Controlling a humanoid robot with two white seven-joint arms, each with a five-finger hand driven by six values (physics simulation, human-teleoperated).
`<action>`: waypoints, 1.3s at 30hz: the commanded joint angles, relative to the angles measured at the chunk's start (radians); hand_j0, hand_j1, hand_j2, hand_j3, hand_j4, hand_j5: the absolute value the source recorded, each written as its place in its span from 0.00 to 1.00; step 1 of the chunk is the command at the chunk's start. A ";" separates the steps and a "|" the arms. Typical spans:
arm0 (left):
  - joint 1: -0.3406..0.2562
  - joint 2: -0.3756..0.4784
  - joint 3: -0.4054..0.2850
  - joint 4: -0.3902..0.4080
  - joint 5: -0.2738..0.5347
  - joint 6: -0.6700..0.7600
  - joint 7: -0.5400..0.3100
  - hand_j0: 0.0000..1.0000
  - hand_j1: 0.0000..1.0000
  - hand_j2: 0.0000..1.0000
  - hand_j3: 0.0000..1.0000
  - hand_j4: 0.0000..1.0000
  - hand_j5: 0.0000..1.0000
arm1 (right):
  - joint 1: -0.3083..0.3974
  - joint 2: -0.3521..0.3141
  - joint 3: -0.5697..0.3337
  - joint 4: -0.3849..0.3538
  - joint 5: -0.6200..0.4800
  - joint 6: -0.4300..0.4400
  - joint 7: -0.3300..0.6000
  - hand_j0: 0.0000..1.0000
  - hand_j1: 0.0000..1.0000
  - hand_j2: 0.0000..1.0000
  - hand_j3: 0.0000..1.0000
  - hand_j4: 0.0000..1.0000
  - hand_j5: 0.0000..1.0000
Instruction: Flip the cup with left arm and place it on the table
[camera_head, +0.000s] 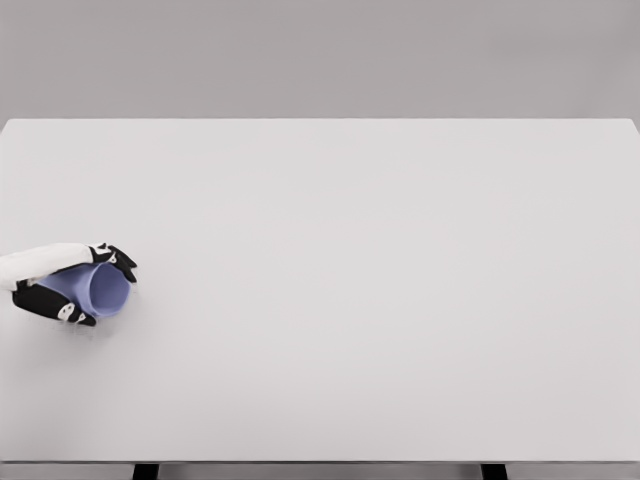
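A wide white worktop (380, 300) fills nearly the whole head view, with a plain grey wall behind it and 2 dark legs (146, 471) showing under its near edge. At roughly 9 o'clock from the middle of the worktop, close to the left border, the left hand (72, 283) comes in on a white forearm and wraps its black fingers (118, 260) around a pale blue-violet cup (100, 288). The cup lies tipped on its side, with its open mouth turned toward 4 o'clock, so the inner wall is visible as a lighter oval. One set of fingers curls over the cup's upper rim at 12 o'clock, and another dark part of the hand, with small white joints, clasps it from below at 6 o'clock, so the grip closes on the cup from both sides. A faint shadow sits on the worktop just under the cup; whether the cup touches the surface or is held slightly above it is hard to judge from this angle.
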 joint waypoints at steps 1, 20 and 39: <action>-0.003 0.001 0.004 0.010 0.065 -0.001 0.000 0.61 0.61 0.61 0.61 0.61 0.61 | 0.000 0.000 0.000 0.000 0.000 0.000 -0.001 1.00 1.00 1.00 1.00 1.00 1.00; -0.238 -0.361 0.002 0.392 0.534 -0.059 -0.176 0.63 0.63 0.63 0.63 0.63 0.63 | 0.000 0.000 0.000 0.000 0.000 0.000 0.000 1.00 1.00 1.00 1.00 1.00 1.00; -0.244 -0.583 -0.024 0.432 0.606 -0.082 -0.176 0.65 0.65 0.65 0.65 0.65 0.65 | 0.000 0.000 0.000 0.000 0.000 0.000 -0.001 1.00 1.00 1.00 1.00 1.00 1.00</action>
